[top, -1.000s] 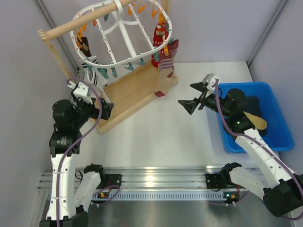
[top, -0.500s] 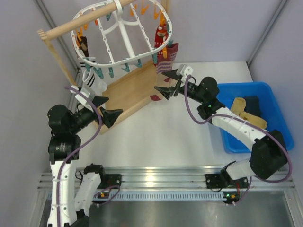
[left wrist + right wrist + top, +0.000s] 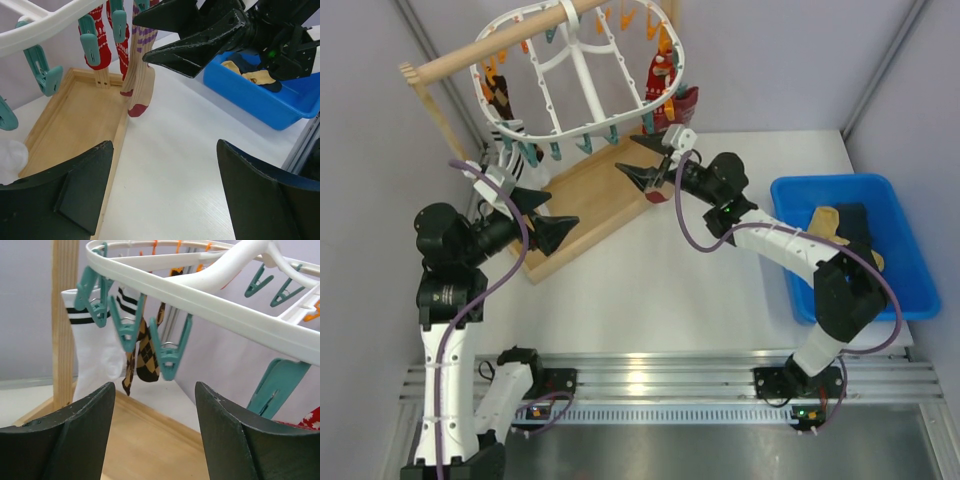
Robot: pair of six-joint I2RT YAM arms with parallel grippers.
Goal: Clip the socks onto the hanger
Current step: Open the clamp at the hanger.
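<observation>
The white oval hanger (image 3: 582, 78) hangs from a wooden rod, its rim lined with orange and teal clips (image 3: 172, 352). Socks clipped on it: a white one with black stripes (image 3: 95, 345), an argyle one (image 3: 145, 355), red patterned ones (image 3: 100, 45) and a tan one with a red toe (image 3: 142, 80). More socks, tan (image 3: 825, 218) and dark navy (image 3: 855, 222), lie in the blue bin (image 3: 905, 290). My right gripper (image 3: 626, 155) is open and empty, just below the hanger's front rim (image 3: 200, 295), facing the teal clips. My left gripper (image 3: 560, 212) is open and empty over the table (image 3: 165, 150).
The wooden base (image 3: 590, 200) and post (image 3: 65, 315) stand under the hanger. The blue bin (image 3: 260, 100) sits at the right. My right gripper shows at the top of the left wrist view (image 3: 200, 35). Grey walls close in behind and on both sides.
My right arm has swung left from the blue bin to the hanger's front rim, still open and empty. My left gripper has turned rightward and stayed open.
</observation>
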